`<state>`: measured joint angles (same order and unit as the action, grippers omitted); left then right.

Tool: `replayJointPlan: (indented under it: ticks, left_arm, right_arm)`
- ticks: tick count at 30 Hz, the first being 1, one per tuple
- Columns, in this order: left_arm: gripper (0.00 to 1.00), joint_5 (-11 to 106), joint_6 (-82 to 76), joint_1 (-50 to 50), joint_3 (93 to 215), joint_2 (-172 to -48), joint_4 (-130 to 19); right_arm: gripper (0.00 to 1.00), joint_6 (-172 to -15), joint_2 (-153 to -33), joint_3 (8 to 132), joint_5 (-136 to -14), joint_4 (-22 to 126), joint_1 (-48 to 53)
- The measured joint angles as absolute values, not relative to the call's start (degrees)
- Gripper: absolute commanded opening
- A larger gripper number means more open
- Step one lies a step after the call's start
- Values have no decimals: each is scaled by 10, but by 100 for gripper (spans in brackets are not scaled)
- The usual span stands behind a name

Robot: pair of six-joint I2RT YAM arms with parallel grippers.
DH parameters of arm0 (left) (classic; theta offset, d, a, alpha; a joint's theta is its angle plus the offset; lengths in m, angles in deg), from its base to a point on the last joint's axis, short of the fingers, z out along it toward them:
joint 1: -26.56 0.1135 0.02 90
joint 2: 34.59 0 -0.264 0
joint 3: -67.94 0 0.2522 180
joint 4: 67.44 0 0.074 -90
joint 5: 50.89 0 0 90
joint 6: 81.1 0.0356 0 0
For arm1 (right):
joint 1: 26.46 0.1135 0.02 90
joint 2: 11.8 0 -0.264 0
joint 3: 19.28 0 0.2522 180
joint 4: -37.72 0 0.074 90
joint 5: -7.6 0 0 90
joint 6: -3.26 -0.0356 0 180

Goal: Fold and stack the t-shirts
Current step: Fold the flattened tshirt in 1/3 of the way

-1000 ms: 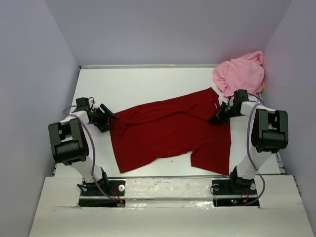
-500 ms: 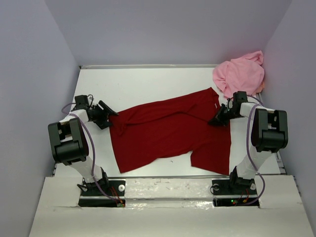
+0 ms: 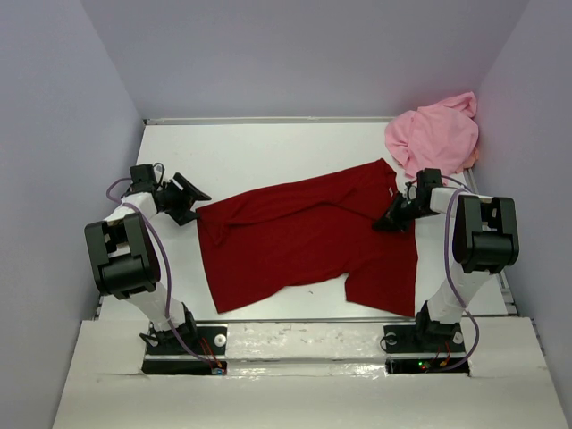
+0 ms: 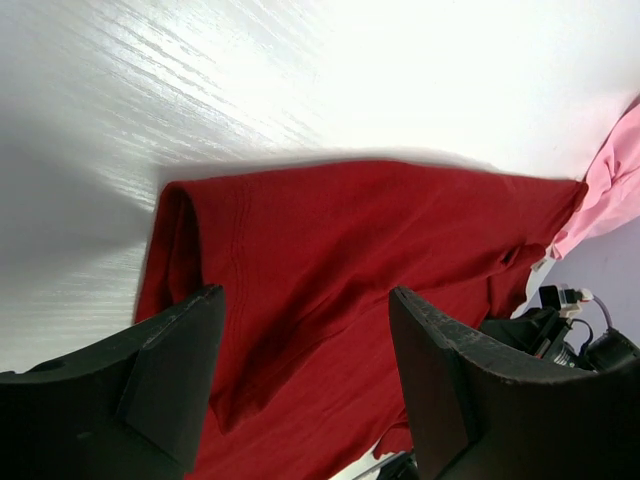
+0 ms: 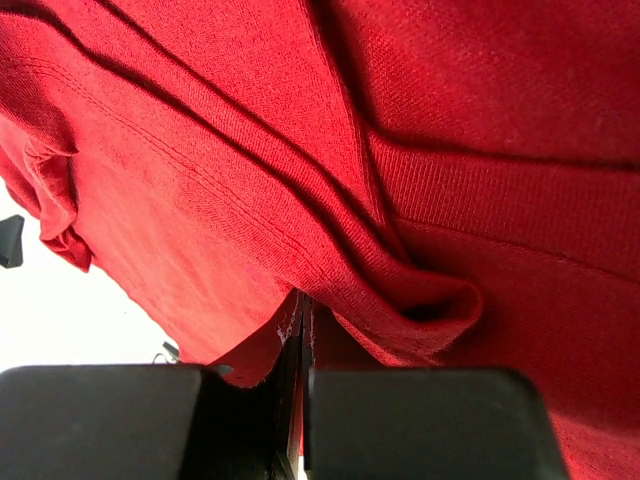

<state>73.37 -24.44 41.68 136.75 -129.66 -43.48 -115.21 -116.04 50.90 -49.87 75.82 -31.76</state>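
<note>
White table [image 3: 268, 152], lavender walls [image 3: 313, 54]

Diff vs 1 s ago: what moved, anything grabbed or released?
The open left gripper drew back from the dark red cloth t-shirt, up in the top view. The right gripper, shut on that shirt's edge, shifted slightly down. Nothing newly grabbed or released. The red shirt's spread and the crumpled light pink cloth t-shirt look unchanged.
</note>
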Motion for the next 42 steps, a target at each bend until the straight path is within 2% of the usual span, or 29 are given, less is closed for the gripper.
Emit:
replayJointPlan:
  ticks: [20, 42]
  left_arm:
    - [75, 705, -233, 417, 1368, -1297, -387]
    - [76, 736, -246, 418, 1368, -1350, -453]
  right_arm:
    - [0, -1161, -1160, 509, -505, 754, -313]
    - [0, -1162, -1161, 510, -505, 755, -312]
